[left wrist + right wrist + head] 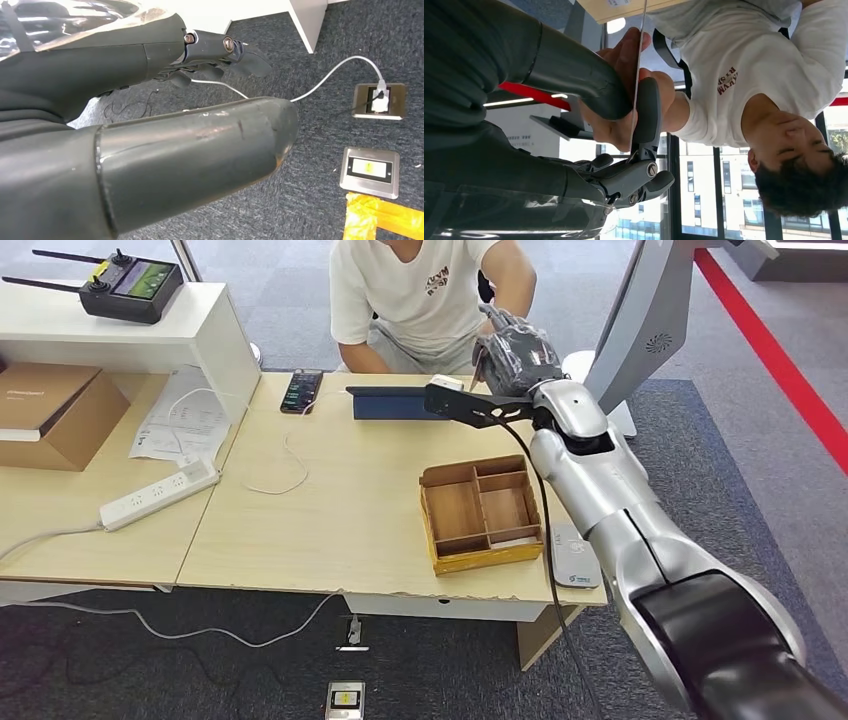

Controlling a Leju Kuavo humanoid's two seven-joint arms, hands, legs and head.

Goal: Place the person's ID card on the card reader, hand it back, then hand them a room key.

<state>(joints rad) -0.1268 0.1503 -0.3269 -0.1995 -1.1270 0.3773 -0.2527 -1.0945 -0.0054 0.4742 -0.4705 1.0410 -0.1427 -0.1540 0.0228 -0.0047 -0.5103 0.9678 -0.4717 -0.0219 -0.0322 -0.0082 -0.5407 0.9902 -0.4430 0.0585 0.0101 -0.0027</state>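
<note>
Power strip (160, 493) near phone (301, 391) on table (330, 510).

Pale wooden table (330, 510) — compartmented wooden tray (482, 514), card reader (574, 558), dark stand (392, 402), phone (301, 391), power strip (158, 494).

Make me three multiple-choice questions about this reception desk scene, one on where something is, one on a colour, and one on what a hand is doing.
1. Where is the wooden tray?
A. On the table, right part
B. On the floor
C. On the white shelf

2. What colour is the person's shirt?
A. Black
B. White
C. Red

3. What is the right hand doing?
A. Hanging open
B. Resting on the table
C. Pinching a card

Answers: 1 A, the head view shows it by the table's right edge. 2 B, the shirt is white. 3 C, thumb and finger pinch the thin card at the person's hand.
</note>
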